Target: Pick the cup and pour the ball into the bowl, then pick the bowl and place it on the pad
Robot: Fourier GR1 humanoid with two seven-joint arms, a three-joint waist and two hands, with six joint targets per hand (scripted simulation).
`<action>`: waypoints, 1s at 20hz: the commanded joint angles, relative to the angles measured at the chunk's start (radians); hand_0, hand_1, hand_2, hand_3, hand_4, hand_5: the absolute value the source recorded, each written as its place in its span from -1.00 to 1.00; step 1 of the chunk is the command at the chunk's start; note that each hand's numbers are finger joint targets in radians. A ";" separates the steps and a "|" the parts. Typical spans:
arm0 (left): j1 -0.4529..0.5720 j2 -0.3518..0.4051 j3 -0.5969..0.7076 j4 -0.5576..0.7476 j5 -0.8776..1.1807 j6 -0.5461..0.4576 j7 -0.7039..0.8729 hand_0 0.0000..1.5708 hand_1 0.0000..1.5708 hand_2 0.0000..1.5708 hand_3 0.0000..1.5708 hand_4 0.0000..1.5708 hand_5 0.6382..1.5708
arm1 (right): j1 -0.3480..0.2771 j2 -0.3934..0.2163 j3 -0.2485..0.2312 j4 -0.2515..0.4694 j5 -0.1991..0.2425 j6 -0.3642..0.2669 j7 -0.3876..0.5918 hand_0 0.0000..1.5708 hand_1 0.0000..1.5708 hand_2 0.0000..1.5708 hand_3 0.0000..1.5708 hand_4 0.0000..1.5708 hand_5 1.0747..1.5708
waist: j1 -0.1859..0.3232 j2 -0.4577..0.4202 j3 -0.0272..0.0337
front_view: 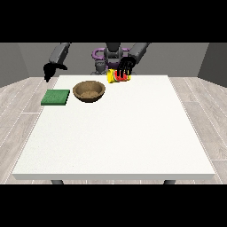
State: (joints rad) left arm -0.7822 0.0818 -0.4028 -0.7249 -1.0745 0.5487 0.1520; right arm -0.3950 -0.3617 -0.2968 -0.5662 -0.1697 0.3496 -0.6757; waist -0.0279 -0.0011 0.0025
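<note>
A yellow and red cup (116, 76) hangs tipped on its side above the table's far edge, its mouth towards the view's left. The hand at the view's right (126, 66) has its black fingers curled round the cup. A brown bowl (89, 91) stands on the table just left of and below the cup. A green square pad (56, 97) lies flat to the left of the bowl. The hand at the view's left (50, 70) hovers above the table's far left corner, holding nothing. No ball shows.
The white table (119, 133) stretches wide towards the camera. The robot's torso (111, 57) stands behind the far edge.
</note>
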 commanded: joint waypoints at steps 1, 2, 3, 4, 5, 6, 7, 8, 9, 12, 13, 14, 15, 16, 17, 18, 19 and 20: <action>-0.066 -0.078 -0.080 -0.023 -0.123 -0.122 0.123 0.43 0.43 1.00 0.90 0.14 0.93 | 0.027 -0.024 -0.022 0.051 -0.005 0.012 -0.045 -1.00 -1.00 -0.63 -0.67 -0.49 0.88 | 0.041 -0.014 -0.0007; -0.037 -0.072 -0.083 -0.015 -0.137 -0.121 0.108 0.17 0.17 1.00 0.88 0.15 0.93 | 0.039 0.017 -0.002 0.033 0.006 -0.002 -0.059 -1.00 -1.00 -0.66 -0.64 -0.48 0.88 | 0.033 -0.017 -0.0014; -0.069 -0.079 -0.128 -0.060 -0.135 -0.182 0.173 -0.34 -0.34 1.00 0.82 0.12 0.91 | 0.007 -0.047 -0.036 0.073 -0.018 0.040 -0.043 -1.00 -1.00 -0.75 -0.65 -0.47 0.88 | 0.044 0.003 -0.0007; -0.032 -0.080 -0.093 -0.036 -0.137 -0.201 0.145 -0.78 -0.78 1.00 0.81 0.10 0.91 | 0.057 0.011 0.005 0.036 0.009 0.010 -0.047 -1.00 -1.00 -0.72 -0.62 -0.47 0.88 | 0.017 -0.055 -0.0018; -0.046 -0.080 -0.108 -0.047 -0.164 -0.195 0.167 -0.65 -0.65 1.00 0.82 0.09 0.89 | 0.029 -0.035 -0.008 0.037 -0.004 0.052 -0.041 -1.00 -1.00 -0.74 -0.57 -0.48 0.87 | 0.012 -0.019 -0.0018; -0.085 -0.064 -0.096 -0.064 -0.183 -0.220 0.133 -0.71 -0.71 1.00 0.84 0.11 0.91 | 0.031 -0.052 -0.037 0.067 -0.021 0.047 -0.054 -1.00 -1.00 -0.70 -0.50 -0.49 0.87 | 0.046 0.010 -0.0015; -0.078 -0.081 -0.173 -0.133 -0.187 -0.255 0.196 -0.37 -0.37 1.00 0.90 0.04 0.92 | 0.042 -0.037 -0.019 0.087 0.008 0.029 -0.102 -1.00 -1.00 -0.65 -0.51 -0.48 0.87 | 0.063 -0.006 -0.0010; -0.116 -0.047 -0.128 -0.094 -0.215 -0.260 0.133 -1.00 -1.00 1.00 0.93 0.02 0.92 | 0.043 -0.039 -0.039 0.080 -0.019 0.046 -0.098 -1.00 -1.00 -0.63 -0.53 -0.48 0.86 | 0.067 0.008 -0.0012; -0.121 -0.060 -0.153 -0.125 -0.228 -0.299 0.126 -0.64 -0.64 1.00 0.96 -0.12 0.90 | 0.055 -0.064 -0.053 0.098 -0.018 0.043 -0.133 -1.00 -1.00 -0.66 -0.57 -0.50 0.85 | 0.103 0.004 -0.0007; -0.123 -0.081 -0.203 -0.183 -0.265 -0.378 0.158 -1.00 -1.00 1.00 1.00 -0.35 0.90 | 0.075 -0.082 -0.053 0.123 -0.018 0.061 -0.123 -1.00 -1.00 -0.67 -0.55 -0.50 0.86 | 0.105 -0.025 -0.0008; -0.138 -0.081 -0.233 -0.233 -0.257 -0.412 0.206 -1.00 -1.00 1.00 1.00 -0.34 0.90 | 0.043 -0.062 -0.048 0.128 -0.011 0.038 -0.142 -1.00 -1.00 -0.73 -0.56 -0.49 0.87 | 0.096 0.011 -0.0008; -0.087 -0.081 -0.209 -0.195 -0.290 -0.374 0.194 -1.00 -1.00 1.00 1.00 -0.32 0.90 | 0.028 -0.021 -0.031 0.094 -0.018 0.015 -0.078 -1.00 -1.00 -0.78 -0.56 -0.49 0.85 | 0.063 -0.019 -0.0019; -0.114 -0.081 -0.268 -0.253 -0.283 -0.436 0.259 -1.00 -1.00 1.00 1.00 -0.29 0.90 | 0.018 -0.052 -0.037 0.118 -0.015 0.048 -0.108 -1.00 -1.00 -0.78 -0.57 -0.49 0.84 | 0.064 0.006 -0.0012; -0.140 -0.082 -0.217 -0.250 -0.274 -0.477 0.200 -1.00 -1.00 1.00 1.00 -0.26 0.91 | 0.046 -0.088 -0.050 0.119 -0.024 0.074 -0.118 -1.00 -1.00 -0.76 -0.55 -0.48 0.85 | 0.068 -0.004 -0.0013; -0.172 -0.082 -0.244 -0.291 -0.288 -0.508 0.217 -1.00 -1.00 1.00 1.00 -0.21 0.93 | 0.042 -0.079 -0.055 0.139 -0.023 0.069 -0.151 -1.00 -1.00 -0.78 -0.56 -0.47 0.85 | 0.090 0.022 -0.0008; -0.142 -0.082 -0.228 -0.268 -0.322 -0.491 0.222 -1.00 -1.00 1.00 1.00 -0.22 0.92 | 0.044 -0.070 -0.033 0.116 -0.008 0.061 -0.142 -1.00 -1.00 -0.77 -0.57 -0.47 0.83 | 0.070 0.019 -0.0015; -0.125 -0.082 -0.214 -0.227 -0.350 -0.456 0.196 -1.00 -1.00 1.00 1.00 -0.27 0.91 | 0.020 -0.064 -0.034 0.093 -0.021 0.063 -0.112 -1.00 -1.00 -0.82 -0.65 -0.47 0.83 | 0.054 0.033 -0.0019; -0.081 -0.082 -0.259 -0.279 -0.335 -0.501 0.157 -1.00 -1.00 1.00 1.00 -0.21 0.93 | 0.055 -0.051 -0.029 0.113 -0.015 0.045 -0.099 -1.00 -1.00 -0.77 -0.62 -0.45 0.83 | 0.085 -0.031 -0.0019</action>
State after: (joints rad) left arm -0.8999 0.0016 -0.6289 -0.9640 -1.3757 0.1005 0.3436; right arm -0.3561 -0.4227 -0.3335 -0.4610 -0.1862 0.3674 -0.7554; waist 0.0458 0.0001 0.0009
